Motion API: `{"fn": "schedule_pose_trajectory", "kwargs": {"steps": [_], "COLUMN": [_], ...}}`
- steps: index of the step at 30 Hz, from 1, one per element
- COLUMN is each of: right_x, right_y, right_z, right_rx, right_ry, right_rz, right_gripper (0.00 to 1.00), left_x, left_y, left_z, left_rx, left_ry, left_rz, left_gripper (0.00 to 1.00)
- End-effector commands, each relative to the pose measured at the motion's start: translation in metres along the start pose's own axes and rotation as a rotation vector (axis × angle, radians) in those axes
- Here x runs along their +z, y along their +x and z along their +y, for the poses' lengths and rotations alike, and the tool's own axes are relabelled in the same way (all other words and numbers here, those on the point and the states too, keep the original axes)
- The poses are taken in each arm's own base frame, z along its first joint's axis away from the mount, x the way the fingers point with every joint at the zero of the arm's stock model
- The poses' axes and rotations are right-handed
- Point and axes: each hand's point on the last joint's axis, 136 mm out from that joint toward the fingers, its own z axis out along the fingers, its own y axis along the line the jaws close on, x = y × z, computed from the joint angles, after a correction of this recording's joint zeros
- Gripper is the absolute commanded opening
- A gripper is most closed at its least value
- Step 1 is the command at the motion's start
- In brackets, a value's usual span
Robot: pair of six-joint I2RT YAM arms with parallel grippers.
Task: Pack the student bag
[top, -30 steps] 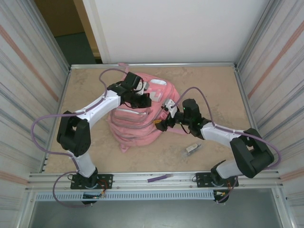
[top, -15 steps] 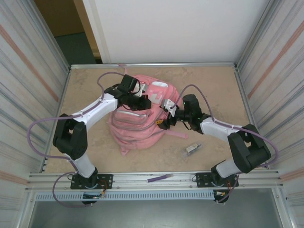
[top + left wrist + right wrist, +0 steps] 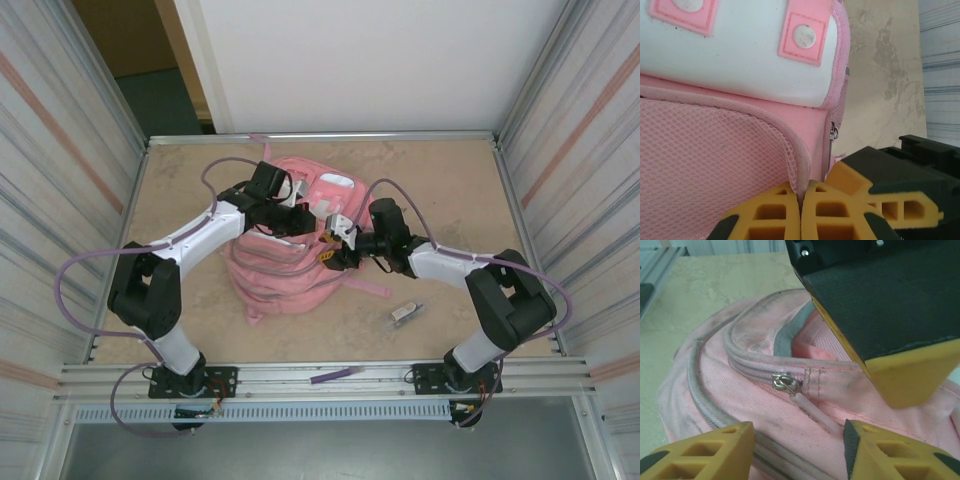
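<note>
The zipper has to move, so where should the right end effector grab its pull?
Probably the thin pink pull, just below the metal slider, coming in at a low slant over the bag: it lies flat, pointing into the open right end effector.

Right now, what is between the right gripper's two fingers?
In the right wrist view, the right gripper has the pink zipper pull of the student bag between its fingers, beside the metal slider.

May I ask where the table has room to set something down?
Bare table: the far right corner, and the near strip between student bag and front rail. Crowded: centre, with left gripper and right gripper at the bag.
</note>
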Motion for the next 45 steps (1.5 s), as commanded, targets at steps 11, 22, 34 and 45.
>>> {"fn": "schedule_pose_trajectory", "kwargs": {"steps": [11, 22, 34, 45], "right_x": [0.002, -0.01, -0.004, 0.002], "right_y": [-0.004, 0.0, 0.018, 0.036], "right_z": [-0.007, 0.031, 0.073, 0.09], "right_rx": [-0.008, 0.266, 0.649, 0.745], "right_ry": [0.123, 0.094, -0.036, -0.073], "right_rz": [0.026, 0.197, 0.362, 0.331], "right_gripper": [0.11, 0.0, 0.0, 0.0], "left_x": [-0.015, 0.007, 0.037, 0.056], "left_y": [-0.018, -0.04, -0.062, -0.079], "left_z": [-0.043, -0.038, -0.035, -0.045], "left_rx": [0.043, -0.061, -0.115, -0.189], "left_ry": [0.129, 0.079, -0.011, 0.057], "left_rz": [-0.085, -0.165, -0.273, -0.268], "left_gripper": [0.0, 0.0, 0.0, 0.0]}}
